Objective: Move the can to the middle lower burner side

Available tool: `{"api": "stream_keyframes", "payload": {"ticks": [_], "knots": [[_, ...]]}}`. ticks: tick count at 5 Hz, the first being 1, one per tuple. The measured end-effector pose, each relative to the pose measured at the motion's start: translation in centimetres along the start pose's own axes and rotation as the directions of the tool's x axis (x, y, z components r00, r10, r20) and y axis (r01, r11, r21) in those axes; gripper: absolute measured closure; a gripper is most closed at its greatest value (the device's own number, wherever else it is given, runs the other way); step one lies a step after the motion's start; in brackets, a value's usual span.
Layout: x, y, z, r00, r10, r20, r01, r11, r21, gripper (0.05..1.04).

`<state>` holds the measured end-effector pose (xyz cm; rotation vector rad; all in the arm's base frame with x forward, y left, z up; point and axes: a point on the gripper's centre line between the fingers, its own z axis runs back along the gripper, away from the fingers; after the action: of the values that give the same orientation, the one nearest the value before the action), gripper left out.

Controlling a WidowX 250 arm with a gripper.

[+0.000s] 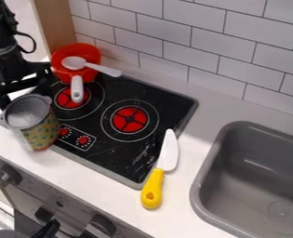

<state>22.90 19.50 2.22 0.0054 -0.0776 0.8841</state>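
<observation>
The gripper [23,93] is at the upper left, right behind the can's rim, its fingers spread wide apart; whether they touch the can is not clear. The can [38,131], patterned in yellow and green with a grey top, stands upright at the left, over the stove's front left corner. It hides part of that corner. The black stove [114,151] has two red burners, the left one [71,98] partly covered by a pot handle and the middle one [129,119] uncovered.
A red pot [77,51] with a white handle sits at the stove's back left, a pale spoon [97,67] lying across it. A knife [153,188] with a yellow handle lies along the stove's right front edge. At the right is a grey sink [201,186]; a tiled wall stands behind.
</observation>
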Motion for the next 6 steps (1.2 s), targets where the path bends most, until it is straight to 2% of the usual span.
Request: {"api": "stream_keyframes", "payload": {"ticks": [1, 2, 4, 5, 6], "knots": [[0.0, -0.1, 0.0, 1.000, 0.028, 0.000, -0.028, 1.000, -0.002, 0.084], [-0.7, -0.1, -0.4, 0.998, 0.057, -0.017, -0.057, 0.998, -0.001, 0.084], [-2.0, 0.3, -0.4, 0.996, 0.085, -0.013, -0.086, 0.996, -0.023, 0.084], [-2.7, -0.1, -0.7, 0.993, 0.115, -0.027, -0.116, 0.993, -0.026, 0.084], [-2.8, -1.0, -0.3, 0.988, 0.151, -0.001, -0.151, 0.988, -0.039, 0.084]]}}
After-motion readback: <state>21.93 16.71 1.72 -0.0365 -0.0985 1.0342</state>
